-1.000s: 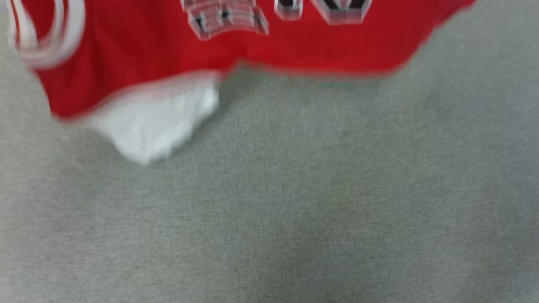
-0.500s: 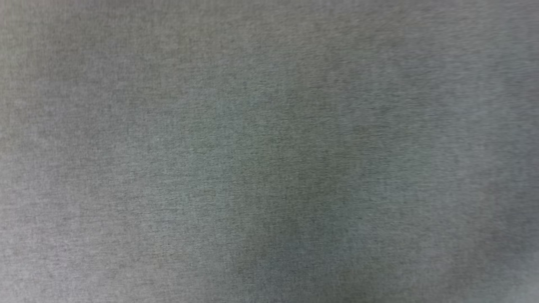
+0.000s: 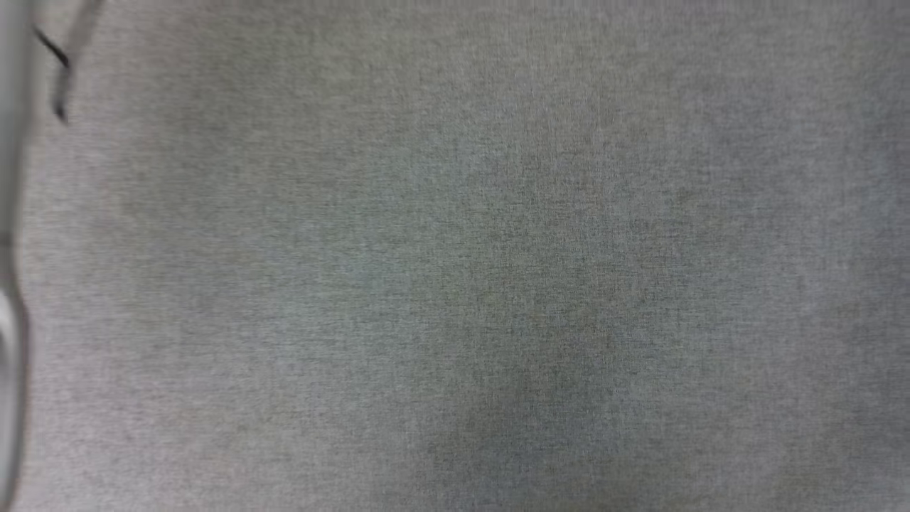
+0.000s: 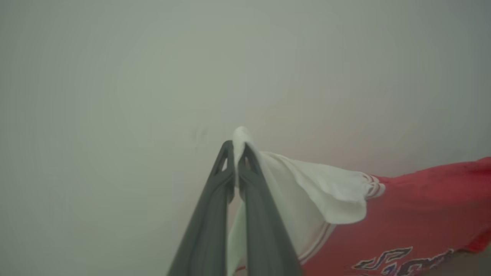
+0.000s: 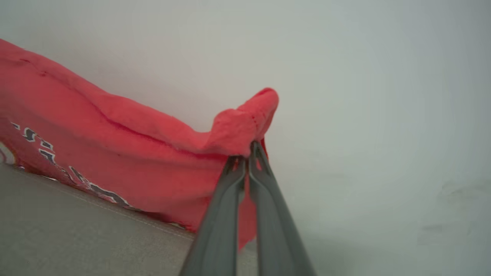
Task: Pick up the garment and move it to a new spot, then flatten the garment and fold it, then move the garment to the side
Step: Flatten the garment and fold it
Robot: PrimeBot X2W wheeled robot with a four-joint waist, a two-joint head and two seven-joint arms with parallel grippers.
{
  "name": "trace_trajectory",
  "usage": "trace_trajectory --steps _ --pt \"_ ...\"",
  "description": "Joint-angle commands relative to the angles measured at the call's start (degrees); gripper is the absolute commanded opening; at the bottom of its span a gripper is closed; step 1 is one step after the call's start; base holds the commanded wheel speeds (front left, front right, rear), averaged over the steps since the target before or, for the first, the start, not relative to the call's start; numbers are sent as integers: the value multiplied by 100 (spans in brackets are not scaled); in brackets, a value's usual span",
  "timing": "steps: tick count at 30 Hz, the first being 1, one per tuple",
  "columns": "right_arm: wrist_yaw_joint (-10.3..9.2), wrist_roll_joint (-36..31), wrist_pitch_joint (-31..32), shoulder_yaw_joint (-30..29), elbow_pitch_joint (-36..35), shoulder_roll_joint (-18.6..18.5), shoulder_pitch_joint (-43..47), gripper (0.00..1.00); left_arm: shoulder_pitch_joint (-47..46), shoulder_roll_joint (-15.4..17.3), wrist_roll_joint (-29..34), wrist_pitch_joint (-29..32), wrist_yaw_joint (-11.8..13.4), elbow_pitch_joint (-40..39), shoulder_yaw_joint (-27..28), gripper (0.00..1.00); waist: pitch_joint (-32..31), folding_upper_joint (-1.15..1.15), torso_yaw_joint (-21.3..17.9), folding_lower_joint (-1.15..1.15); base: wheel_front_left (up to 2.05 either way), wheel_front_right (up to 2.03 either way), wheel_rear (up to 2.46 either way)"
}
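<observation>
Garment [image 4: 387, 226] — a red jersey-style T-shirt with white sleeves — hangs stretched between the robot's two hands, lifted in front of a plain pale background [image 4: 115, 76]. In the left wrist view, the left hand [image 4: 236, 149] rises from 6 o'clock to the centre. Its two dark fingers are pressed together on a pinch of white sleeve [image 4: 307, 184], and a small tuft of white cloth pokes out beyond the tips. From there the sleeve drapes toward 4 o'clock, past red-and-white striped trim [image 4: 374, 188], into the red cloth, where black, white-outlined lettering [image 4: 399, 260] shows near 5 o'clock. In the right wrist view, the right hand [image 5: 248, 151] also rises from 6 o'clock, its fingers clamped together on a bunched red fold at the centre. The red cloth runs off toward 9 and 10 o'clock, with lettering along its lower edge. That lower edge meets a grey fabric surface [image 5: 76, 230] near 7 o'clock — whether touching or just above it is hard to tell. The head view looks down on grey fabric too, blurred, with a pale strip [image 3: 8, 178] along the 9 o'clock edge.
</observation>
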Motion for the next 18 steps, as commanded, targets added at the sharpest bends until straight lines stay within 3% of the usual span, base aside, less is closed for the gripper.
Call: trace_trajectory --steps 1,9,13,18 --pt "-6 48 -58 34 44 20 182 0 257 0 -2 -38 24 -88 37 0 -185 0 59 -1 0 0 0" --pt "-6 700 -187 683 49 -66 1850 0 2990 107 -62 -28 64 -821 -79 0 -1150 0 159 -1 0 0 0" --pt "-6 1102 -148 1067 -83 -200 2687 0 4349 426 -198 133 5 -1370 -298 0 -1688 0 136 -1 0 0 0" --pt "-6 1550 -101 1391 -319 -464 3602 0 5972 992 -528 565 268 -2309 -319 0 -2243 0 170 -1 0 0 0"
